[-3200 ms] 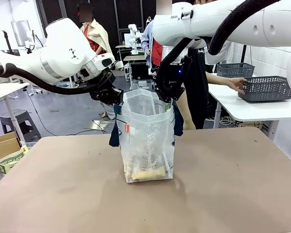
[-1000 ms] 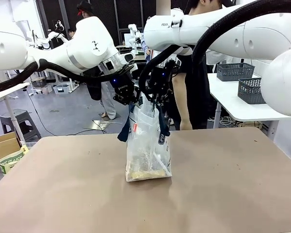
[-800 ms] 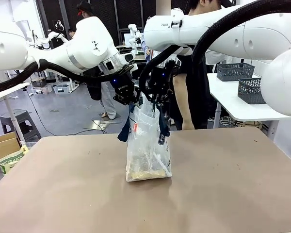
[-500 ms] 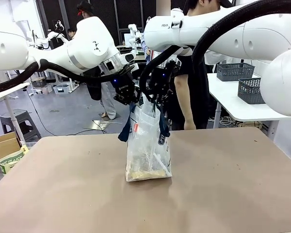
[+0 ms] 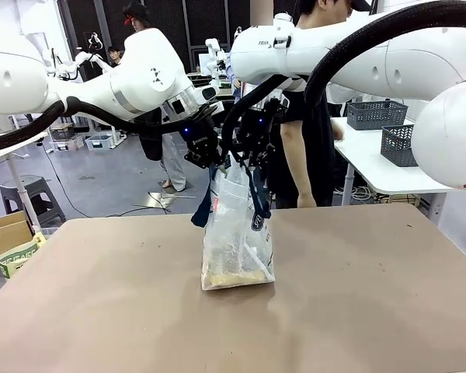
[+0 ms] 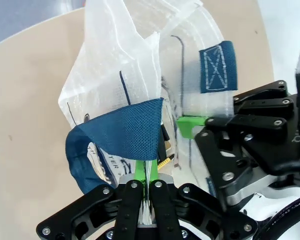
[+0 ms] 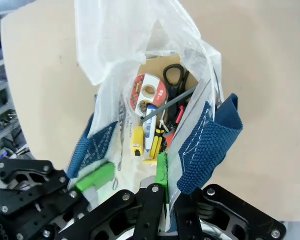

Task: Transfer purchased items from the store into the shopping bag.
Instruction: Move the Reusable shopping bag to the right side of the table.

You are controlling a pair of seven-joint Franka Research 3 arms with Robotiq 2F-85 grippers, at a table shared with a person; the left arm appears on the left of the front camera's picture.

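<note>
Standing upright, mouth up, the shopping bag (image 5: 237, 233) has left tool (image 5: 212, 161) and right tool (image 5: 248, 160) clamped on its rim.

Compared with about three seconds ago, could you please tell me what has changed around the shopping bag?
The left gripper and right gripper moved toward each other, drawing the mouth of the shopping bag from wide open to nearly closed. Both stay shut on its rim, and the bag stays standing on the table.

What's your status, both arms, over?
Left gripper shut on shopping bag rim. Right gripper shut on opposite rim. Purchased items inside bag. Person standing at far side.
</note>
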